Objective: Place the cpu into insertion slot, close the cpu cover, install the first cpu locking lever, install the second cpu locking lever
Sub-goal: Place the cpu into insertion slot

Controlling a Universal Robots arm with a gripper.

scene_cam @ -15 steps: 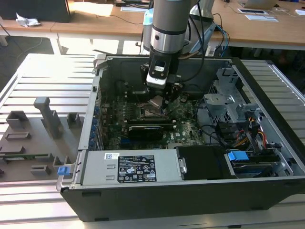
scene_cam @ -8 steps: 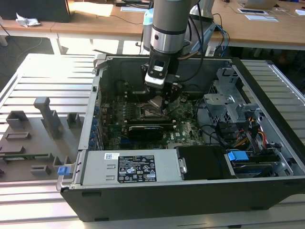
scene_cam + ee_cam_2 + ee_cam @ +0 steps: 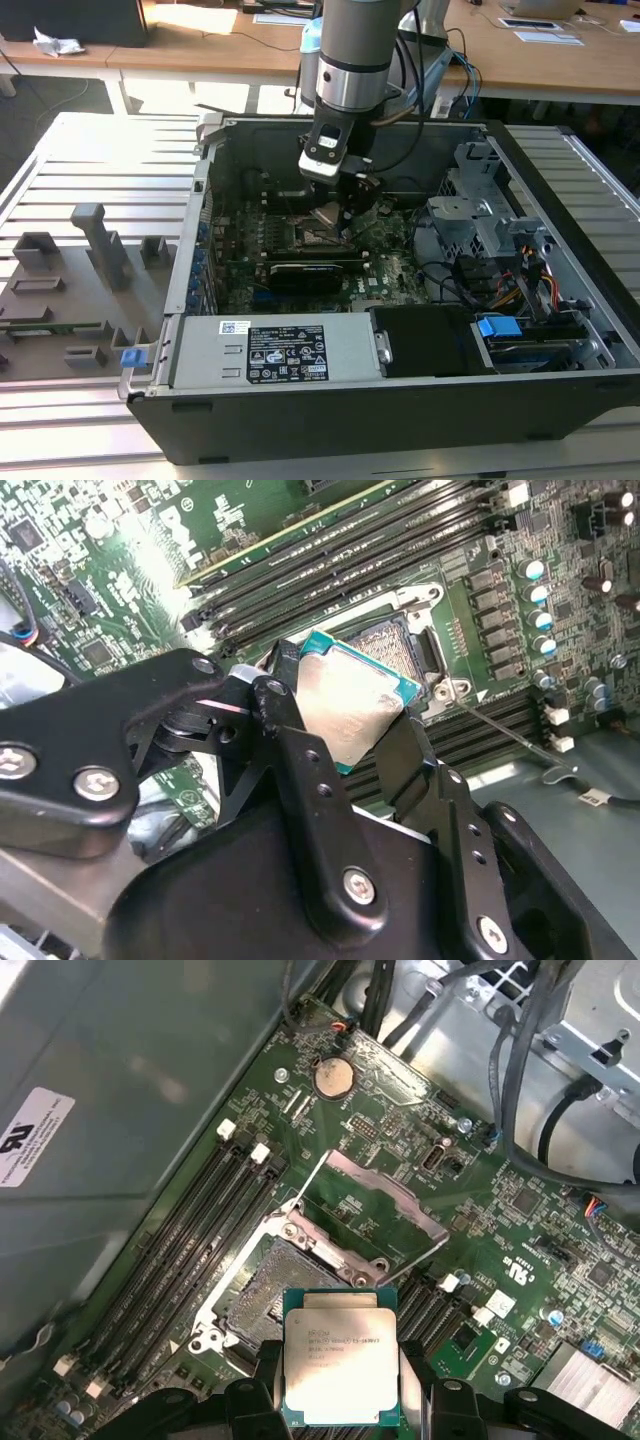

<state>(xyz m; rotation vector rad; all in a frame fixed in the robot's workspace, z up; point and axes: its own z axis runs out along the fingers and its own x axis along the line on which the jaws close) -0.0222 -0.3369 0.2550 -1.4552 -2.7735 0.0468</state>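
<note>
This looks like a robotics lab or test workshop set up in an office room. An opened computer case [image 3: 300, 440] sits on a slotted metal surface [image 3: 90, 150] under a robot arm [image 3: 355, 40], beside grey part fixtures [image 3: 100, 240]. Wooden desks [image 3: 200, 50] with papers [image 3: 548, 37] stand behind.

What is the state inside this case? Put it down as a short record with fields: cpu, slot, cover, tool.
cpu: held above the board, metal top visible, not seated
tool: shut on the cpu, fingers on two opposite edges
insertion slot: uncovered, dark centre exposed, nothing in it
cpu cover: open, raised off the slot
</note>
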